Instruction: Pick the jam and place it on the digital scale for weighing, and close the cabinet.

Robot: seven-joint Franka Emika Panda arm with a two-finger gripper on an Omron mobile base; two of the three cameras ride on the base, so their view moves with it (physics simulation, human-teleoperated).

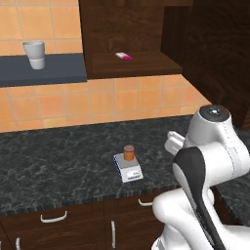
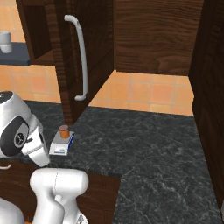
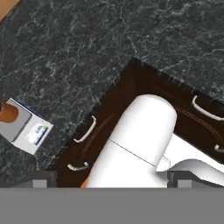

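The jam (image 1: pixel 129 153) (image 2: pixel 64 131), a small orange jar with a brown lid, stands upright on the digital scale (image 1: pixel 130 170) (image 2: pixel 60 145) near the counter's front edge. In the hand view the jam (image 3: pixel 6 113) and the scale (image 3: pixel 27 130) sit at the left edge. My gripper (image 3: pixel 111 179) is open, its two dark tips far apart with nothing between them. It hangs to the right of the scale, apart from it, pointing down at the counter edge. The cabinet (image 1: pixel 127 29) stands open, its door (image 2: pixel 87 57) with the silver bar handle (image 2: pixel 81 61) swung out.
A pink-and-white packet (image 1: pixel 123 56) lies on the open cabinet's shelf. A grey-white cup (image 1: pixel 34 54) (image 2: pixel 5 41) stands on a dark wall shelf (image 1: pixel 53 71) at the left. Drawers with curved handles (image 1: pixel 53 217) (image 3: pixel 85 129) run below the black stone counter (image 1: pixel 63 161).
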